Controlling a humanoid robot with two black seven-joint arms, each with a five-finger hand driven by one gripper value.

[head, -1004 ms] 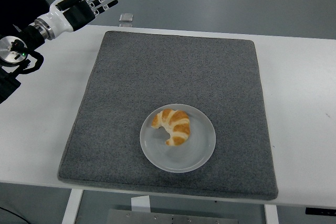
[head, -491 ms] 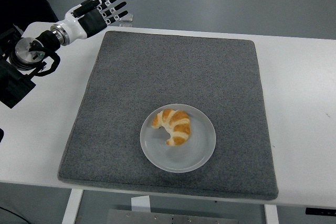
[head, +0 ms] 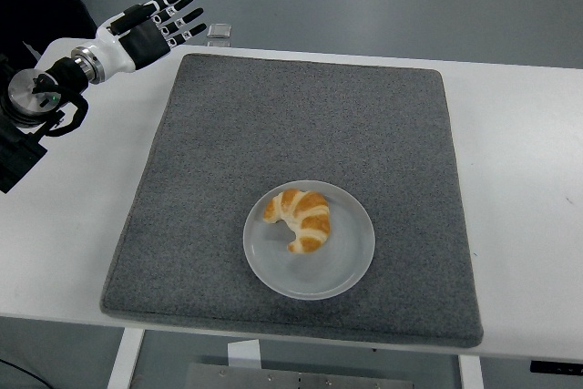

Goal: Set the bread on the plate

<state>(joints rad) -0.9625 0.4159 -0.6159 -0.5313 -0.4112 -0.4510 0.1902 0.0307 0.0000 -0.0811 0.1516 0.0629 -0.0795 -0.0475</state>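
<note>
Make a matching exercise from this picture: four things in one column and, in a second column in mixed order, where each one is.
Things:
1. croissant
2. plate
3. grey mat
4. left hand

Places:
A. spread over the white table
B. raised at the far left corner, fingers spread
C. on the plate
D. on the mat's near half

Pairs: 1-C, 2-D, 3-A, 4-B

Grey mat [head: 301,134] lies bare around the plate [head: 351,266] — only the croissant [head: 301,216] on it.
</note>
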